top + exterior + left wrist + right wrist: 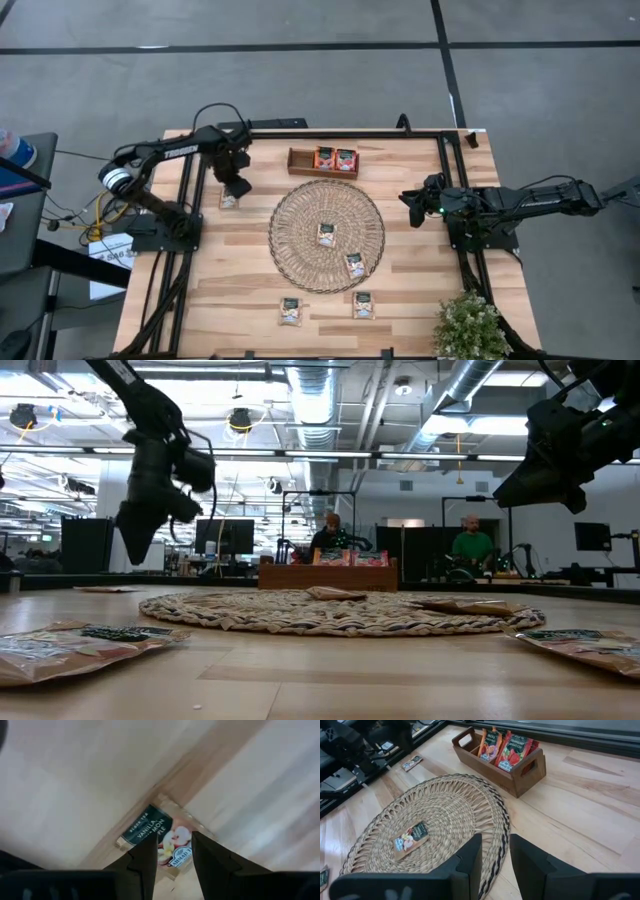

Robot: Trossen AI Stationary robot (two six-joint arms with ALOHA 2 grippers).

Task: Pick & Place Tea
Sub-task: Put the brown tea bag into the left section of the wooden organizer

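Pale beige tea sachets with dark green tops lie flat: one (229,198) on the wood at the table's left, two (326,235) (355,265) on the round woven mat (300,215), two (291,311) (363,305) near the table's near edge. Red-orange sachets (335,158) stand in the brown wooden tray (300,163). My left gripper (236,186) hangs open above the left sachet (155,830), fingers pointing down, well clear of the table in the low view (135,545). My right gripper (495,852) waits open at the table's right (410,200), raised.
A potted plant (470,325) stands at the near right corner. Black frame rails run along the left (185,190) and right (450,190) sides of the table. Bare wood lies between mat and tray. People sit at desks in the room beyond (472,545).
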